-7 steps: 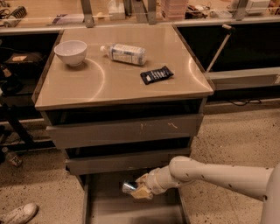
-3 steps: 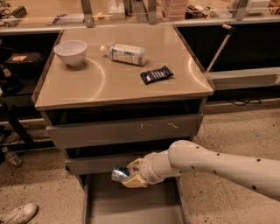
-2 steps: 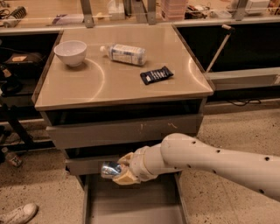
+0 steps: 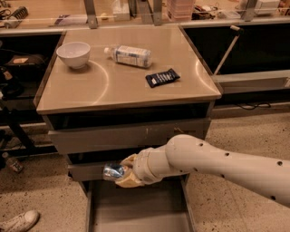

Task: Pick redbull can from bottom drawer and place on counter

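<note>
My gripper [image 4: 121, 172] is shut on the redbull can [image 4: 112, 171], a small shiny silver and blue can held sideways. It hangs above the open bottom drawer [image 4: 136, 208], in front of the middle drawer's front. My white arm [image 4: 217, 165] reaches in from the right. The counter [image 4: 122, 86] is the beige metal top of the cabinet, well above the can.
On the counter stand a white bowl [image 4: 73, 54], a clear plastic bottle [image 4: 129, 55] lying on its side, and a flat dark snack packet [image 4: 162, 77]. A long cluttered bench [image 4: 136, 11] runs behind. A shoe [image 4: 18, 221] is on the floor at lower left.
My gripper has lifted the can out of the bottom drawer and moved it up and to the left, in front of the middle drawer.
</note>
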Available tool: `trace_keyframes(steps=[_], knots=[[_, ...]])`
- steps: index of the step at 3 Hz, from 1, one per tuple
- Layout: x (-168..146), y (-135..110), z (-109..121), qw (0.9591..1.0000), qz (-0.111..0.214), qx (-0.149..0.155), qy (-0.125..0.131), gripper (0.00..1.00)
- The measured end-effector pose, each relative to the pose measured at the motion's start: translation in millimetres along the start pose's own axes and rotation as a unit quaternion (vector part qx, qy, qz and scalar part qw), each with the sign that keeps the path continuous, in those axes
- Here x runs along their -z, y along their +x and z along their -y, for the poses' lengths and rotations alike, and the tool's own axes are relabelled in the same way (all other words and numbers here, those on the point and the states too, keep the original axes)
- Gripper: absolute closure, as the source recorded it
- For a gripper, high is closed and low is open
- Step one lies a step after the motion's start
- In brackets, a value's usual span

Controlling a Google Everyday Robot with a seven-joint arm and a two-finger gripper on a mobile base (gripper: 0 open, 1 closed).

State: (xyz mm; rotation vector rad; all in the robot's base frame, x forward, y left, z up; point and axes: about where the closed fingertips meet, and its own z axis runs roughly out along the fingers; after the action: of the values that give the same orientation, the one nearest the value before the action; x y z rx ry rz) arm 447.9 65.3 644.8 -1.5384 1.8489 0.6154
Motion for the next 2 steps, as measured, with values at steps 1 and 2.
trace_keyframes(steps=[1,2], knots=[[21.4,-53.1,13.4,0.9986,0.029,0.042,0.016,1.00],[44.6,-109.1,28.8,0.9946,0.052,0.086,0.028,1.00]])
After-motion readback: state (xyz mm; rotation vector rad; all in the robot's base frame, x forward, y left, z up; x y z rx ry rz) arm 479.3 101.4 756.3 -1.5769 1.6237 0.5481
